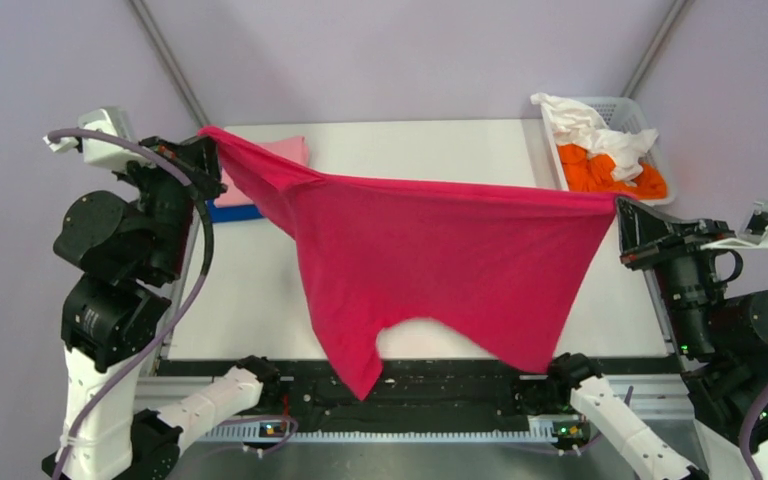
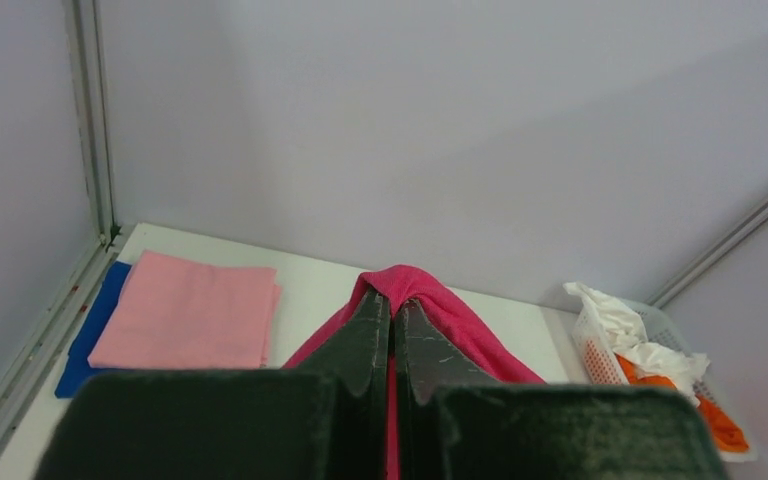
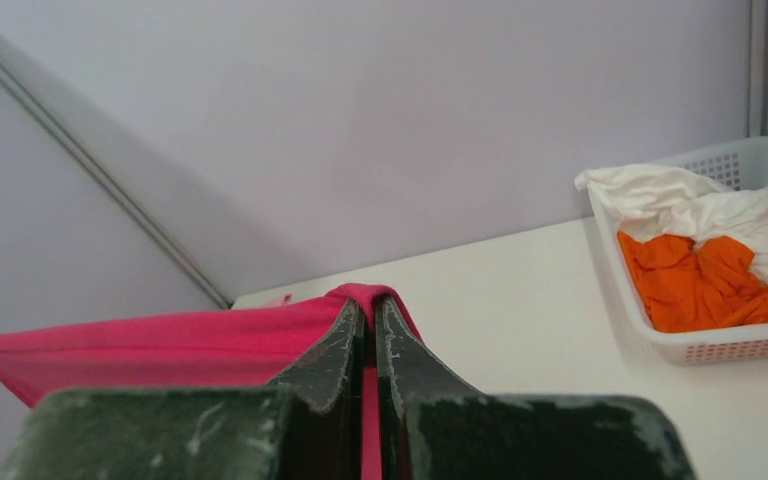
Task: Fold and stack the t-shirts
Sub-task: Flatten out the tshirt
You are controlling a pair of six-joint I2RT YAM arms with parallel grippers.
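Observation:
A magenta-red t-shirt hangs stretched in the air between both arms, its lower part drooping toward the near table edge. My left gripper is shut on its left end, and my right gripper is shut on its right end. In both wrist views the jaws pinch a fold of the cloth. A folded light pink t-shirt lies on a folded royal blue t-shirt at the table's far left. An orange t-shirt and a white t-shirt lie crumpled in the basket.
The white slotted basket stands at the table's far right corner. The white table is walled by lilac panels with metal corner posts. A black rail runs along the near edge between the arm bases.

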